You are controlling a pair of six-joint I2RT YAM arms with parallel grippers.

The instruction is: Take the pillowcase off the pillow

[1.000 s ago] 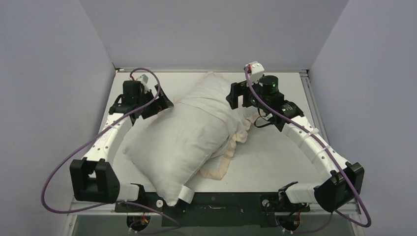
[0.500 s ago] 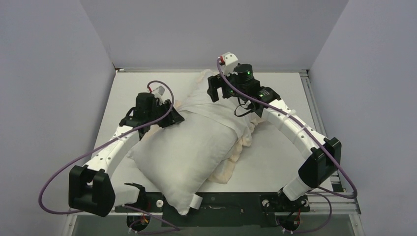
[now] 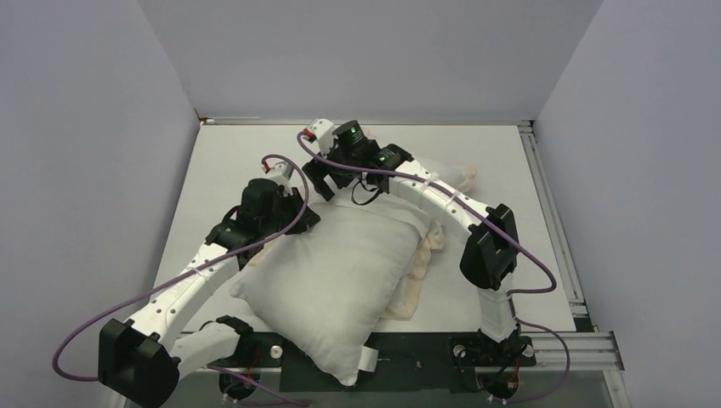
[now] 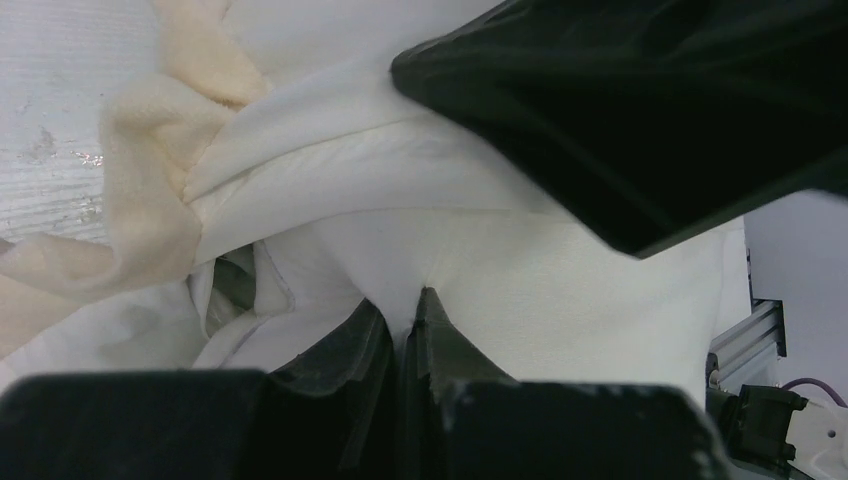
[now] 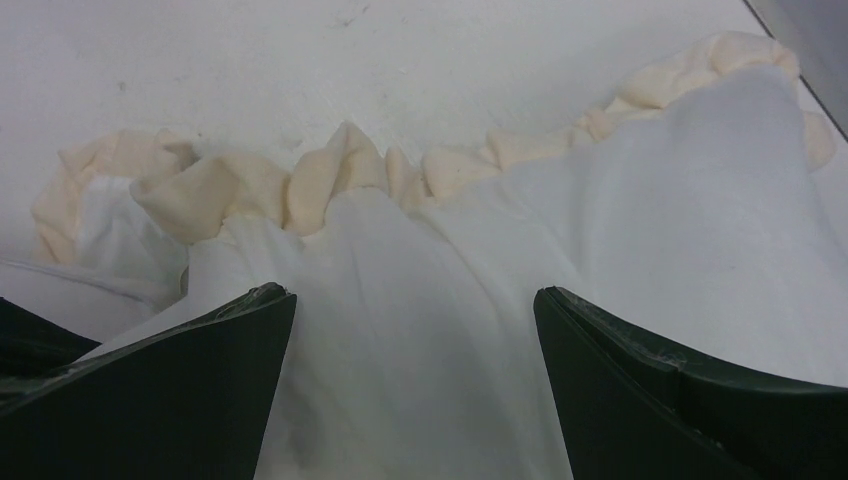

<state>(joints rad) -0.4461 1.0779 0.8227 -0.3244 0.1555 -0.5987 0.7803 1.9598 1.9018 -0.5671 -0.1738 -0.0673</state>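
With the left claw (image 4: 403,320) pinched shut on the pillow (image 4: 560,280) and the right claw (image 5: 415,300) open astride the pillowcase (image 5: 680,180), that thin pinch could slip under pulling.

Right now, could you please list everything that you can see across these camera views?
pillow: one, plain white, diagonal across mid-table
tag: one, white, pillow's near end
pillowcase: one, white with cream frill, bunched at pillow's far end and right side
table: one, white, beneath everything
arms: two, white with black joints, purple-cabled, from near edge
left gripper: one, black, shut on pillow beside pillowcase hem
right gripper: one, black, open over pillowcase
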